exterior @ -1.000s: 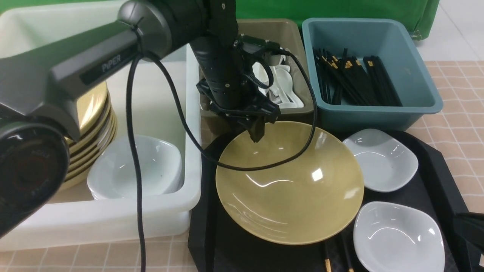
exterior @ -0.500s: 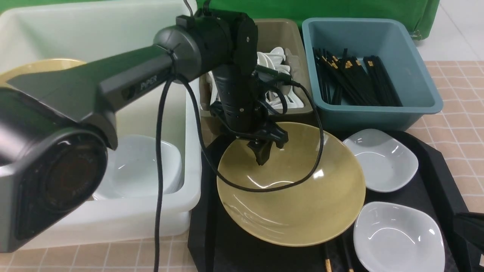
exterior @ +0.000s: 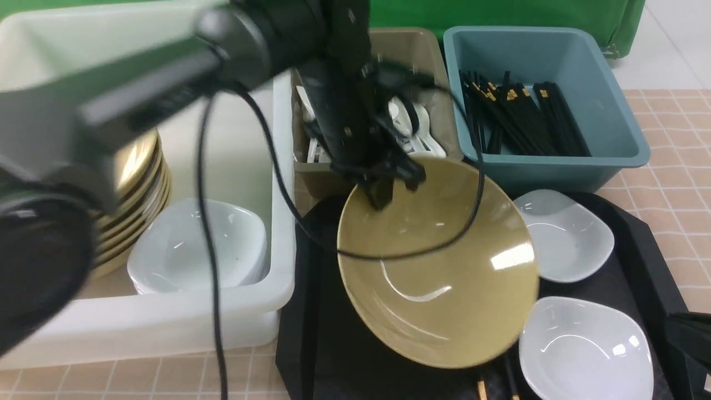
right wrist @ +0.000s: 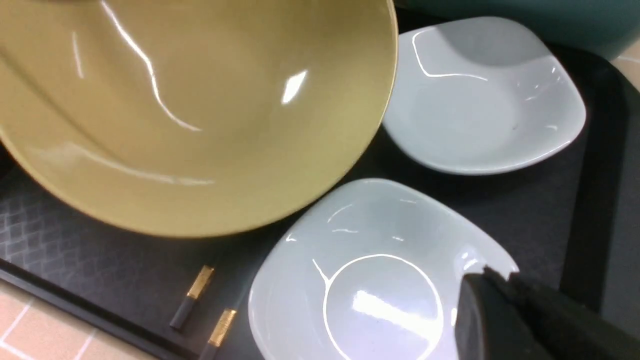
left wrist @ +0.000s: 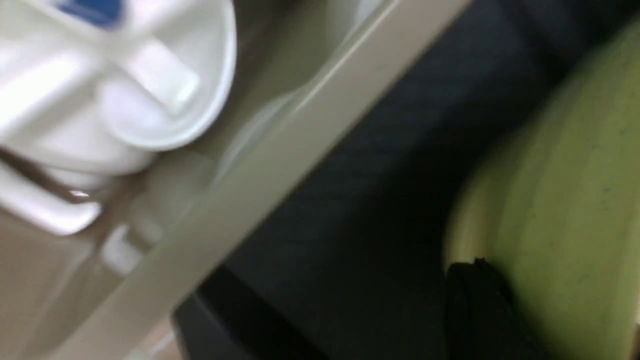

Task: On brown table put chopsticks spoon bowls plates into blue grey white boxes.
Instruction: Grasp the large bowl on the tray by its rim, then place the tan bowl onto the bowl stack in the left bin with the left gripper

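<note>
1. Left gripper point(exterior: 381, 194): the fingers are clamped on the far rim of the yellow bowl point(exterior: 444, 278), with one finger inside the rim. The bowl is tilted, its far edge raised and its near edge low over the black tray point(exterior: 319, 355). The tray lies on the brown table point(exterior: 683, 139).

2. Right gripper point(right wrist: 492, 310): only one dark finger shows, at the near right corner of the tray. Whether the fingers are apart or together cannot be told. The finger overlaps the rim of the near plate point(exterior: 583, 347); contact cannot be confirmed.

3. Containers:
- White tub point(exterior: 166, 328), on the robot's left: it holds a stack of yellow bowls point(exterior: 136, 183) and, beside the stack, stacked white plates point(exterior: 205, 244).
- Olive-grey box point(exterior: 414, 47), behind the tray: it holds white spoons point(exterior: 425, 125), partly hidden by the left arm.
- Teal-blue box point(exterior: 555, 166), to the right of the olive-grey box: it holds a heap of black chopsticks point(exterior: 522, 119).

4. Black tray contents: the held bowl, the far plate point(exterior: 561, 236), the near plate, and two loose chopsticks point(right wrist: 192, 295). The chopsticks' gold-banded ends project from under the bowl at the tray's near edge.
</note>
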Robot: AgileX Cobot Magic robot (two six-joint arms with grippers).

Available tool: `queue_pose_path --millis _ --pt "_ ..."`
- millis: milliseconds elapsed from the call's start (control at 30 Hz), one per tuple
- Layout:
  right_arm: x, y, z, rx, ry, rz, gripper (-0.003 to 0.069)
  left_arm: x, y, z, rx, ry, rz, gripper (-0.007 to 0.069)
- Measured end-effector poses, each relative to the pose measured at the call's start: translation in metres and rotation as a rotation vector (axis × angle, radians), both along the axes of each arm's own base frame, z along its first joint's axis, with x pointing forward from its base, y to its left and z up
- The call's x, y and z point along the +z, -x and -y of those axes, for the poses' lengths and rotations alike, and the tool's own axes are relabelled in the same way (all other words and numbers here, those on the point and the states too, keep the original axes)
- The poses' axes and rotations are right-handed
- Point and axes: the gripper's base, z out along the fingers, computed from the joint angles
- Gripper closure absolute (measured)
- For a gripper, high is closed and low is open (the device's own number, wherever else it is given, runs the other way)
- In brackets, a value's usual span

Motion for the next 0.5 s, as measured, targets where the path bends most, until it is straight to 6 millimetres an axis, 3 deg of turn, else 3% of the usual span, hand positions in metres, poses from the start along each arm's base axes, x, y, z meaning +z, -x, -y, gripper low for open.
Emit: queue_pose_path --millis 167,200,233,300,367,400,433,467,500 --pt "0.0 0.0 0.0 0.0 0.0 0.001 0.057 0.098 0.038 -0.025 -0.025 0.158 0.212 0.0618" --pt "0.0 0.0 0.0 0.0 0.0 0.001 0.0569 0.098 0.038 -0.026 -0.024 0.158 0.212 0.0618" --pt "0.0 0.0 0.0 0.0 0.0 0.001 0.0567 0.13 0.051 -0.042 0.004 0.209 0.304 0.0619" --pt "0.0 0.0 0.0 0.0 0.0 0.001 0.0565 0.159 0.061 -0.07 0.086 0.227 0.394 0.0619" --pt "0.0 0.0 0.0 0.0 0.0 0.001 0.0562 0.177 0.066 -0.1 0.189 0.212 0.456 0.0619" --pt "0.0 0.0 0.0 0.0 0.0 0.001 0.0561 0.186 0.067 -0.126 0.293 0.188 0.491 0.0619" --pt "0.0 0.0 0.0 0.0 0.0 0.001 0.0561 0.188 0.067 -0.13 0.311 0.191 0.494 0.0619" --pt "0.0 0.0 0.0 0.0 0.0 0.001 0.056 0.195 0.068 -0.167 0.472 0.138 0.522 0.0619" --pt "0.0 0.0 0.0 0.0 0.0 0.001 0.056 0.196 0.067 -0.189 0.569 0.113 0.528 0.0619"
